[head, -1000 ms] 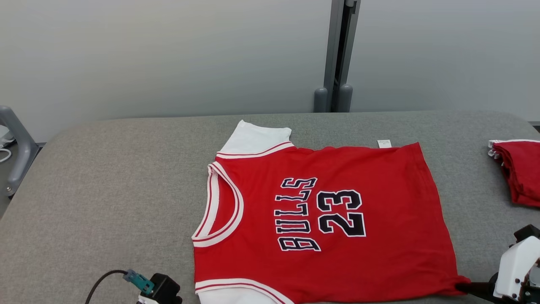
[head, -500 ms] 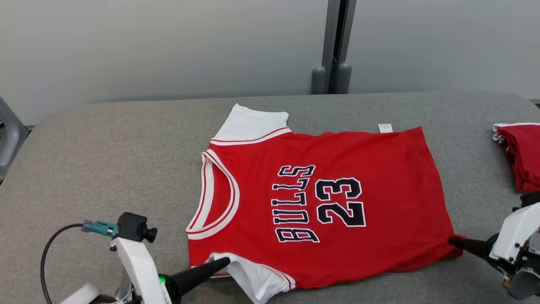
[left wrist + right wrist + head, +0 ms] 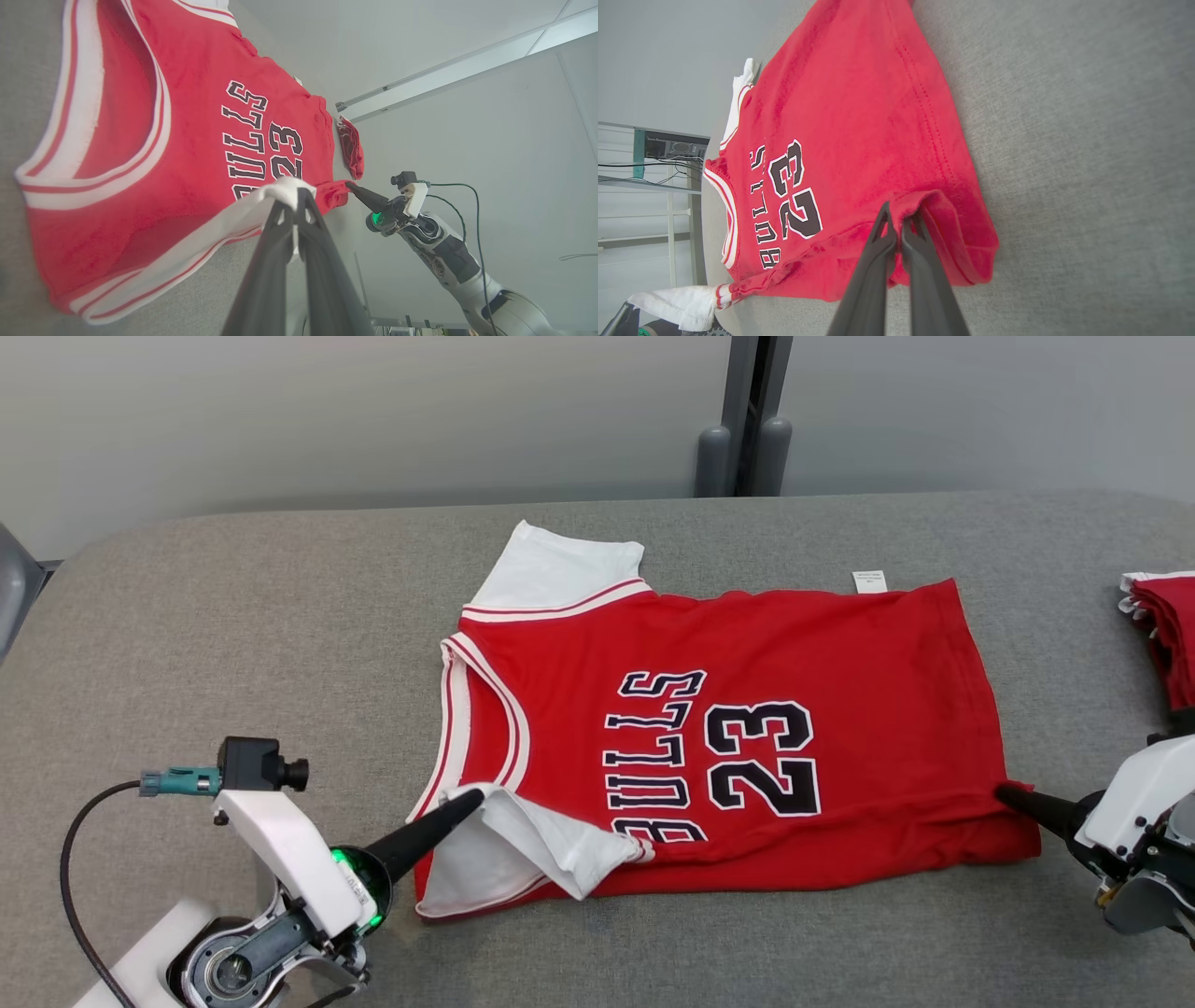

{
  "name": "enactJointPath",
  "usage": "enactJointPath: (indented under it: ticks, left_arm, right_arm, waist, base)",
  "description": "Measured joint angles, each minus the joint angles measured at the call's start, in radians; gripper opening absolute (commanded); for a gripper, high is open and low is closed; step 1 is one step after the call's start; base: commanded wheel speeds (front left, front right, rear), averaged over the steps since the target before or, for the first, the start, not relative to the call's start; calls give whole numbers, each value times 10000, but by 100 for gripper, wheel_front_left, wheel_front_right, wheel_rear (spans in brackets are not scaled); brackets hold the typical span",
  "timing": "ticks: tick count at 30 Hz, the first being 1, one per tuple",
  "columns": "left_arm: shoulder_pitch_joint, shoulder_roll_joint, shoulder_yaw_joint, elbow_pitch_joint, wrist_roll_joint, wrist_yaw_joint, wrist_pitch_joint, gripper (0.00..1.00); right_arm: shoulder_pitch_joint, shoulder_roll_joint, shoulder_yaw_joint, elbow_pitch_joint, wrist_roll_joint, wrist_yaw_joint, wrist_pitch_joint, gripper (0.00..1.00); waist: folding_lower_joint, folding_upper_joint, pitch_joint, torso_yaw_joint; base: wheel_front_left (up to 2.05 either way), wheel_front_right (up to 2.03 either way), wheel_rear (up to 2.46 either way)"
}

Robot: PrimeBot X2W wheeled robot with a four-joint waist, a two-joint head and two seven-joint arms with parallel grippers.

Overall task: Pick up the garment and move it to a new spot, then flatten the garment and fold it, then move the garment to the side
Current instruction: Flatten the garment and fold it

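While the red jersey (image 3: 747, 737) lies face up across the middle of the grey padded table (image 3: 233, 644), collar to the left and hem to the right, both grippers have hold of its near edge. At the left, the left gripper (image 3: 473, 796) is closed tight on the tip of the near white sleeve (image 3: 523, 849). That sleeve is raised off the table and turned over onto the red front, covering the foot of the B in the black lettering. From the left wrist, white cloth bunches over the dark fingertips (image 3: 273, 242). At the right, the right gripper (image 3: 1006, 793) is likewise closed. It nips the near right corner of the hem, where the cloth is lifted and doubled over onto itself, and the right wrist view shows red fabric gathered between its fingers. The far white sleeve (image 3: 560, 569) lies flat on the table, and a small white label (image 3: 870, 581) sticks out from the far edge close to the hem. A second red garment (image 3: 1167, 635) sits at the table's right edge, apart from the jersey
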Motion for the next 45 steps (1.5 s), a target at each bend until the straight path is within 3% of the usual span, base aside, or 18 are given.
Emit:
enactJointPath:
  ticks: [14, 28, 29, 30, 31, 32, 33, 40, 45]
  left_arm:
    - [-487, -1233, 1160, 1755, 1239, 0, -1344, 0]
    - [-1166, -1868, 1195, 2834, 1829, 0, -1404, 0]
    - [-1181, -1906, 1197, 2903, 1875, 0, -1432, 0]
    - [-1202, -1948, 1198, 3020, 1893, 0, -1471, 4]
    - [-1225, -1988, 1200, 3185, 1898, 0, -1482, 22]
    - [-1251, -2006, 1179, 3331, 1944, 0, -1496, 48]
    - [-1290, -2033, 1175, 3532, 1988, 0, -1565, 100]
    - [-1399, -2211, 1258, 4197, 2151, 0, -2146, 100]
    - [-1331, -2079, 1252, 4046, 2918, 0, -3542, 100]
  right_arm:
    - [-177, 73, -128, -46, -610, 0, -826, 0]
    - [-418, 255, -153, -25, -1037, 0, -1361, 0]
    - [-423, 288, -155, 59, -1070, 0, -1436, 20]
    - [-427, 326, -186, 159, -1064, 0, -1509, 87]
    - [-431, 374, -217, 251, -1022, 0, -1482, 100]
    - [-448, 416, -222, 324, -989, 0, -1448, 100]
    - [-467, 456, -221, 357, -966, 0, -1407, 100]
    - [-523, 481, -466, 552, -1055, 0, -2184, 100]
    - [-381, 222, -562, 33, -1810, 0, -4052, 100]
  waist:
    - [0, 0, 446, 22]
    - [0, 0, 832, -53]
    - [0, 0, 851, -54]
    - [0, 0, 868, -55]
    - [0, 0, 879, -53]
    - [0, 0, 887, -50]
    - [0, 0, 892, -44]
    - [0, 0, 789, 4]
    - [0, 0, 530, 37]
  base:
    - [0, 0, 0]
    - [0, 0, 0]
    - [0, 0, 0]
    - [0, 0, 0]
    - [0, 0, 0]
    - [0, 0, 0]
    - [0, 0, 0]
    - [0, 0, 0]
    - [0, 0, 0]
